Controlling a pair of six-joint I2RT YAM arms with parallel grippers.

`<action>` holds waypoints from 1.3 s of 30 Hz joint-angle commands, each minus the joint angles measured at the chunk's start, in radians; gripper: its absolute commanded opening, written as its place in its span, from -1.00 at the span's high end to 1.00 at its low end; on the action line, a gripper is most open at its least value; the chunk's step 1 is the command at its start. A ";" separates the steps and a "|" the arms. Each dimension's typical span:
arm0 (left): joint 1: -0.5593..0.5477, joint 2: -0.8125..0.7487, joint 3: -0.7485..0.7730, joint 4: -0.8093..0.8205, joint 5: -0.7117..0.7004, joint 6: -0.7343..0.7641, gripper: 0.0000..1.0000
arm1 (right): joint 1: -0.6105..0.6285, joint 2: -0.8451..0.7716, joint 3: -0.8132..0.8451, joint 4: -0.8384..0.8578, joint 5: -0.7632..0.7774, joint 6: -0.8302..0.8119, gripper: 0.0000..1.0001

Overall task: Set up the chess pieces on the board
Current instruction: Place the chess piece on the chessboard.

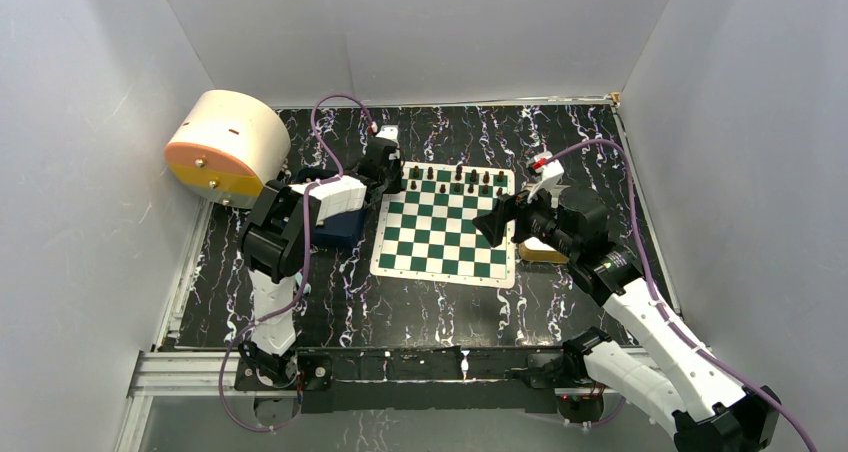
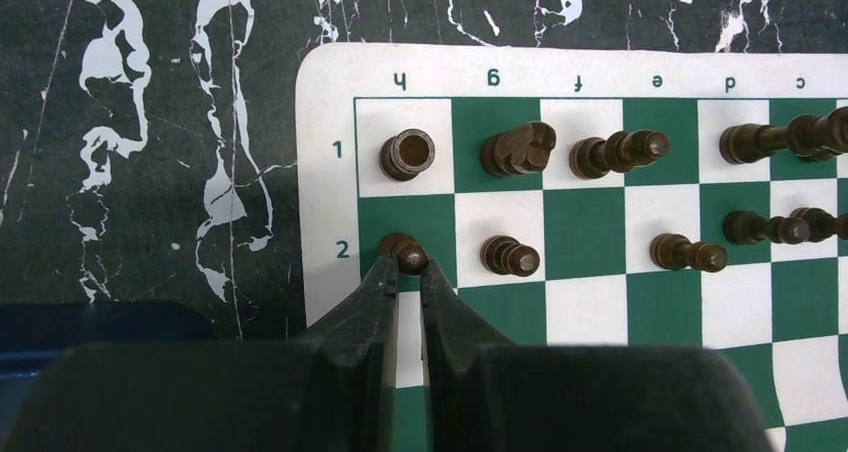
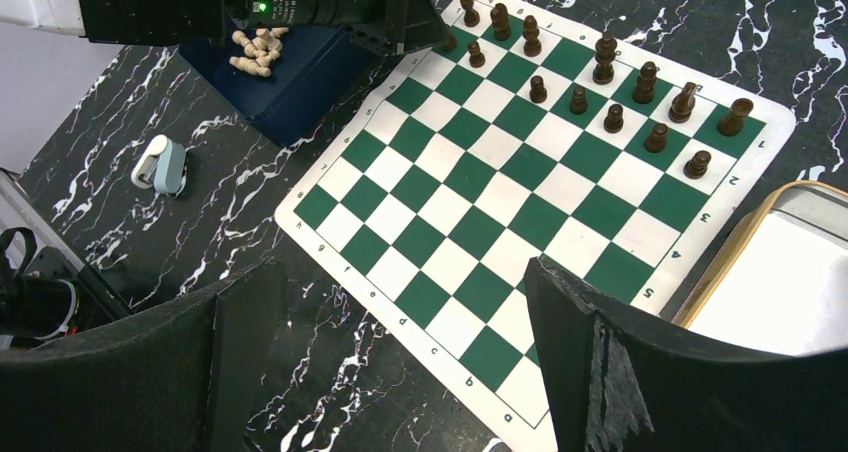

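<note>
Your left end effector (image 2: 408, 269) clamps a pawn (image 2: 404, 248) upright on h2, dead ahead of its tips — the right end effector (image 3: 400, 272) gapes, farther off.

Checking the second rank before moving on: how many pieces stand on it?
7: the h2 piece between the left gripper's fingertips, others on g2, e2, d2, c2, b2, a2; f2 is bare.

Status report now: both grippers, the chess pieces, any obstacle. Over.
Left gripper shut on pawn at h2. Right gripper open, empty, over board. Rook on h1 stands close, not touching.
</note>
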 commanded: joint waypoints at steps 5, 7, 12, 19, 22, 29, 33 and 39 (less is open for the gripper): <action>0.000 -0.024 0.043 -0.034 0.020 -0.027 0.86 | 0.001 0.004 0.028 0.052 0.004 -0.003 -0.97; 0.000 -0.018 0.048 -0.040 0.016 -0.027 0.85 | 0.001 0.004 0.028 0.051 0.005 -0.003 -0.97; 0.000 -0.010 0.048 -0.037 0.019 -0.026 0.80 | 0.001 -0.001 0.026 0.048 0.009 -0.004 -0.97; 0.000 0.000 0.057 -0.050 -0.002 -0.008 0.68 | 0.000 -0.005 0.028 0.047 0.010 -0.004 -0.97; 0.000 0.003 0.059 -0.049 -0.012 0.007 0.70 | 0.000 -0.004 0.027 0.047 0.011 -0.005 -0.97; 0.000 0.015 0.071 -0.048 -0.016 0.027 0.70 | 0.000 -0.003 0.029 0.046 0.014 -0.006 -0.97; 0.000 0.020 0.074 -0.050 -0.015 0.033 0.71 | 0.000 -0.003 0.029 0.046 0.014 -0.005 -0.97; 0.000 0.014 0.070 -0.055 -0.020 0.037 0.62 | 0.001 -0.002 0.028 0.049 0.012 -0.005 -0.97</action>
